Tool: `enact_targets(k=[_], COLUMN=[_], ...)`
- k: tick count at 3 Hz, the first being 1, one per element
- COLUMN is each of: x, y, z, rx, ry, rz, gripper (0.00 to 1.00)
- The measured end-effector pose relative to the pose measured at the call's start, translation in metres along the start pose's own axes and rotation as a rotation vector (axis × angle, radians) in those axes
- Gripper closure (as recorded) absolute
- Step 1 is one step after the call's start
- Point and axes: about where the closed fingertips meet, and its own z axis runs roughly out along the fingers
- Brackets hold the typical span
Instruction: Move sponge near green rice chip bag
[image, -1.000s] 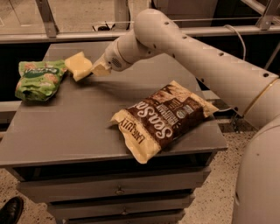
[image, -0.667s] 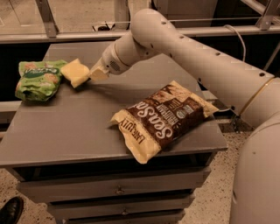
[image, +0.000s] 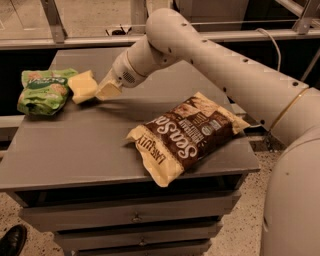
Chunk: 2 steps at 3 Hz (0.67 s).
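The pale yellow sponge (image: 82, 86) is at the table's left, low over the top and right beside the green rice chip bag (image: 42, 90), almost touching its right edge. My gripper (image: 101, 92) reaches in from the right on the white arm and is opening at the sponge's right end. Its pale yellow fingers (image: 109, 91) partly cover that end. The green bag lies flat at the table's left edge.
A larger brown and cream snack bag (image: 187, 136) lies at the front right of the grey table (image: 85, 150), overhanging its front edge. Drawers sit below the top. A railing and a cable run behind. A black shoe (image: 12, 240) is on the floor at bottom left.
My gripper has carried the sponge a little to the left, low beside the green bag. Both bags stay put.
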Motion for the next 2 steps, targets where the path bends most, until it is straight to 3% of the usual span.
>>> enact_targets(k=[1, 2], x=[0.001, 0.011], y=[-0.001, -0.016], z=[-0.008, -0.037], rx=[0.009, 0.082], ry=[0.007, 0.022], rz=[-0.004, 0.016], gripper=[0.00, 0.00])
